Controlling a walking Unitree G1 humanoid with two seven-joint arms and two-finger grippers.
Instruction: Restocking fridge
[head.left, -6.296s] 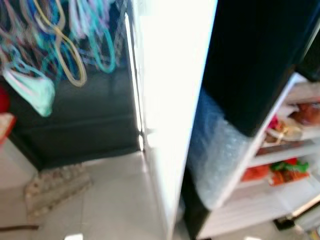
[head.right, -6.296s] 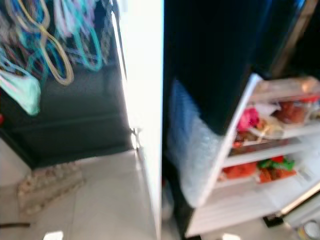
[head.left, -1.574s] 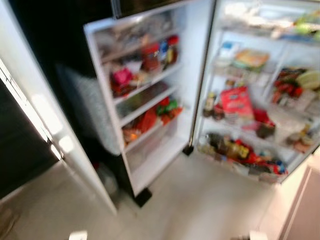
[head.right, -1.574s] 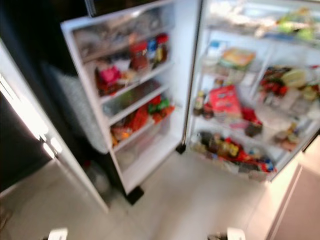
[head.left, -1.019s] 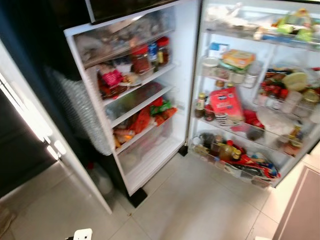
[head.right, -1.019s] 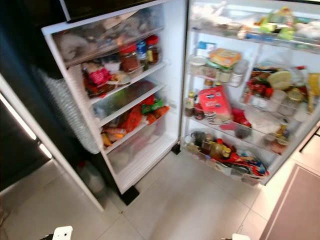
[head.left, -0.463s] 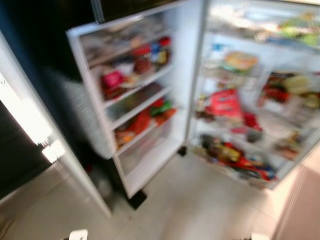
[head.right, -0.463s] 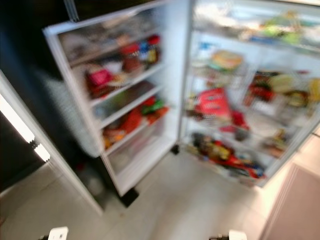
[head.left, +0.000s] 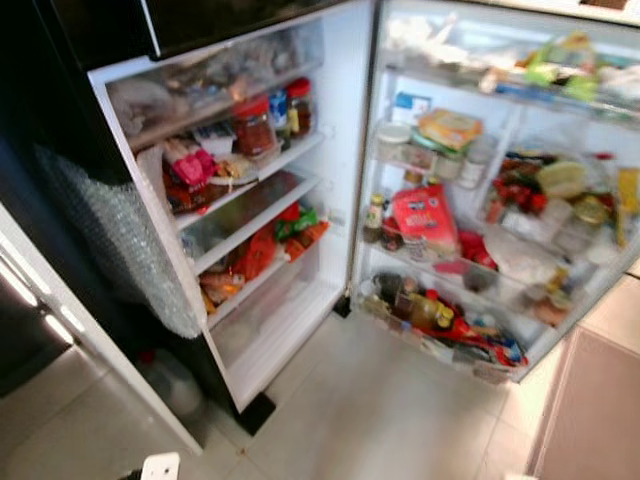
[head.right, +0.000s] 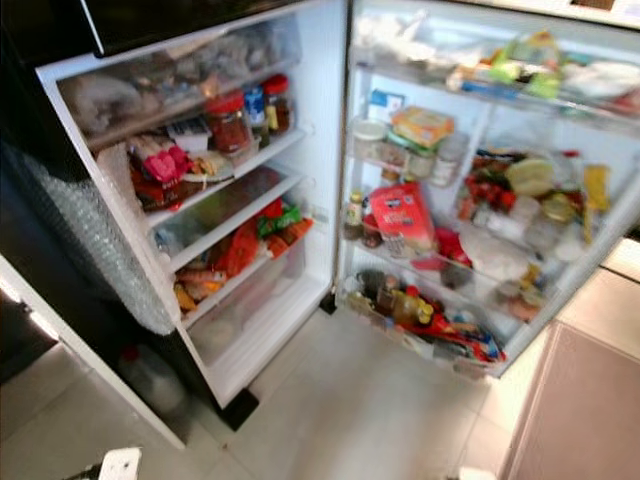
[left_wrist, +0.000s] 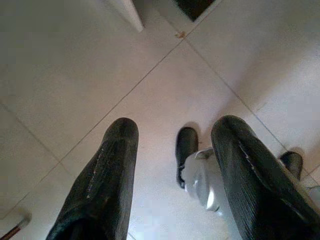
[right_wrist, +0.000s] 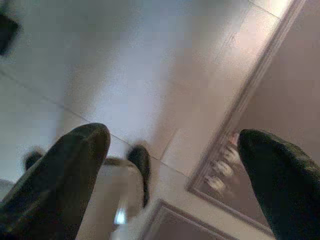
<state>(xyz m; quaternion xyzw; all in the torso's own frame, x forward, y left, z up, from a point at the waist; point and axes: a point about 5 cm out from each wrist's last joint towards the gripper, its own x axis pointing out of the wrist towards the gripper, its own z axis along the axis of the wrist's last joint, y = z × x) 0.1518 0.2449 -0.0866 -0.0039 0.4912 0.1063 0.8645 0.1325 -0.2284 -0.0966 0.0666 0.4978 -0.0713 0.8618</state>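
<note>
The fridge stands open in front of me. Its door (head.left: 330, 150) swings to the right, and the shelves inside carry red-lidded jars (head.left: 255, 125), pink packets (head.left: 190, 165) and orange and green packs (head.left: 285, 230). The open door (head.left: 480, 190) is crowded: a red bag (head.left: 425, 215), tubs and jars in its clear bins, bottles (head.left: 415, 305) along the bottom. My left gripper (left_wrist: 177, 127) hangs open over the floor tiles, nothing between its fingers. My right gripper (right_wrist: 172, 137) hangs open as well, empty, beside a brown mat.
Bubble wrap (head.left: 120, 250) covers the outer side of the fridge's body. A clear water jug (head.left: 170, 385) sits on the floor beside the fridge's body. A brown mat lies at the right. Light tiled floor (head.left: 380, 410) lies before the fridge. My foot (left_wrist: 192, 165) rests on the tiles.
The camera swung right from a rack of hangers to the open fridge, then settled with the fridge shifted slightly left. Nothing inside the fridge has moved.
</note>
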